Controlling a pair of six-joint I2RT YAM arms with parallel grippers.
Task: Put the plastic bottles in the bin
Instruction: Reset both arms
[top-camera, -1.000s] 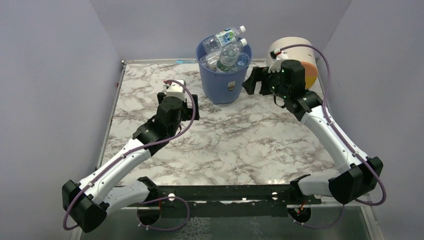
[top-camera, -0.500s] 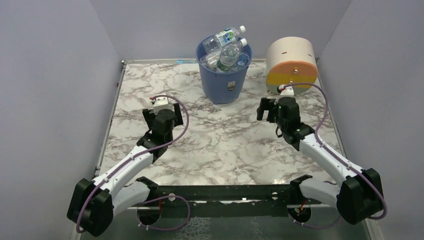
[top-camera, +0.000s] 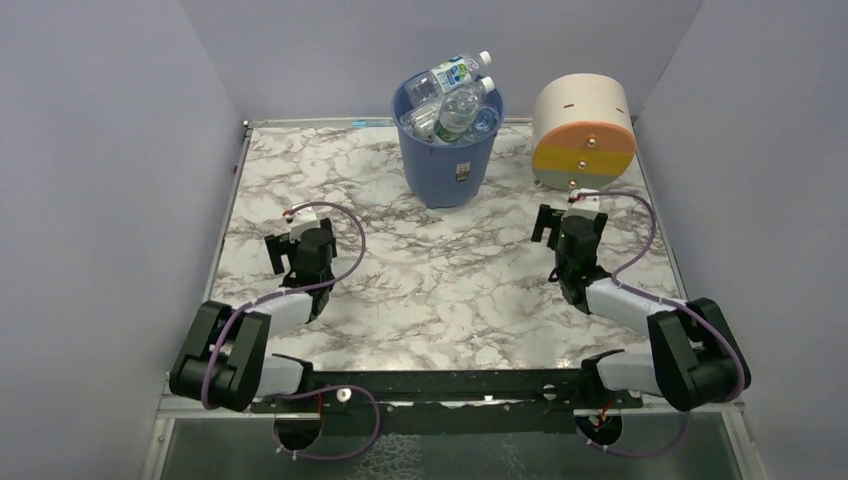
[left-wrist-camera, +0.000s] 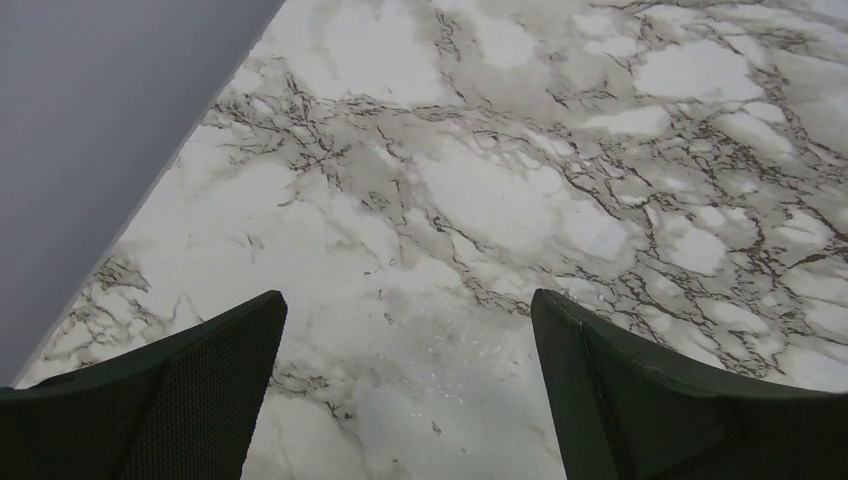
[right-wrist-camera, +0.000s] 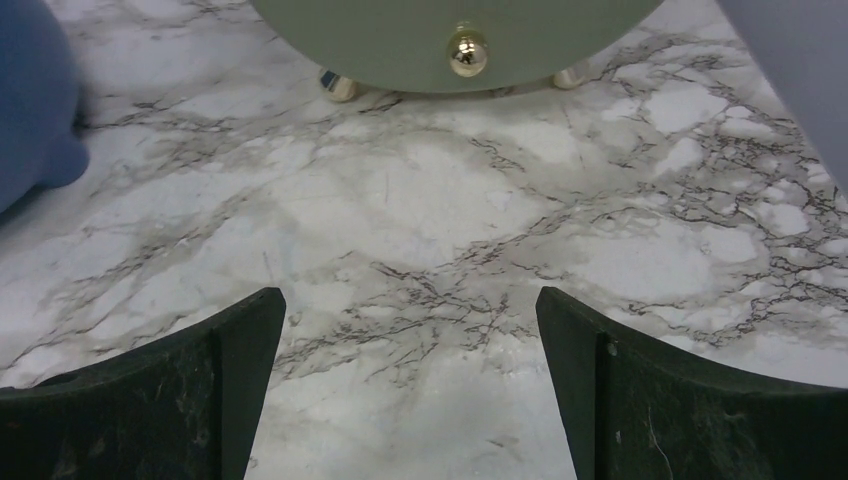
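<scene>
The blue bin (top-camera: 448, 160) stands at the back middle of the marble table, and its edge (right-wrist-camera: 30, 110) shows at the left of the right wrist view. Several clear plastic bottles (top-camera: 455, 100) are piled in it, heaped above the rim. My left gripper (top-camera: 298, 250) is open, low over the table's left side, well short of the bin. Only bare marble lies between its fingers (left-wrist-camera: 200, 390). My right gripper (top-camera: 563, 222) is open over the right side, in front of the cream drum, with nothing between its fingers (right-wrist-camera: 640, 400).
A cream drum (top-camera: 583, 135) with orange and yellow bands lies on its side at the back right; its face with a brass knob (right-wrist-camera: 467, 53) shows in the right wrist view. Grey walls enclose the table (top-camera: 450, 280) on three sides.
Both arms have pulled back from the bin toward their bases and folded down low over the table. Both grippers have stayed open and empty. The bottles in the bin have not moved.
</scene>
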